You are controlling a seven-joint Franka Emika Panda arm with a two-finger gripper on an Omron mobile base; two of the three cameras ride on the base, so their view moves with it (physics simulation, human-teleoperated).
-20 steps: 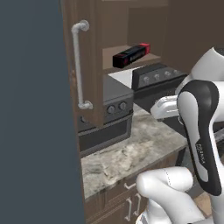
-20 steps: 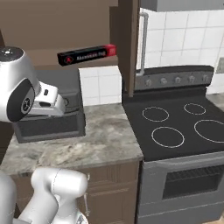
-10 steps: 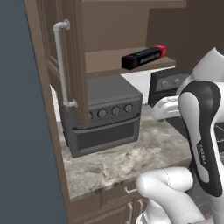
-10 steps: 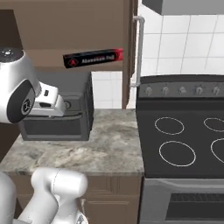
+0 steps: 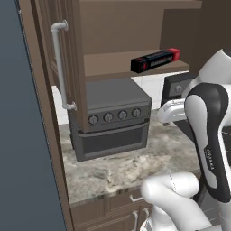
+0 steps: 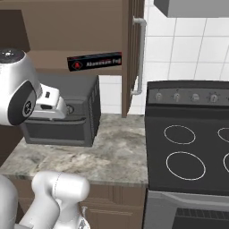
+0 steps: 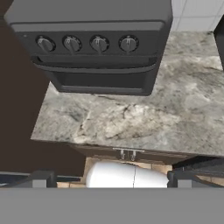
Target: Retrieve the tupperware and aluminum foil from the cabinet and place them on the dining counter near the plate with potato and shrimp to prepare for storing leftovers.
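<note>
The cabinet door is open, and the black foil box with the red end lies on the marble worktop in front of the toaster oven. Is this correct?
Not quite. The aluminum foil lies on the shelf inside the open cabinet, above the toaster oven, not on the marble worktop. The left base view shows this, and the right base view agrees. The rest is right.

A dark grey toaster oven (image 5: 113, 122) with four knobs (image 7: 85, 43) sits on a veined marble worktop (image 6: 112, 152). At three o'clock of it in the right base view stands a black stove (image 6: 188, 147) with ringed burners, backed by white wall tiles (image 6: 188, 49). Brown base cabinets (image 5: 113, 212) run below the worktop.
</note>
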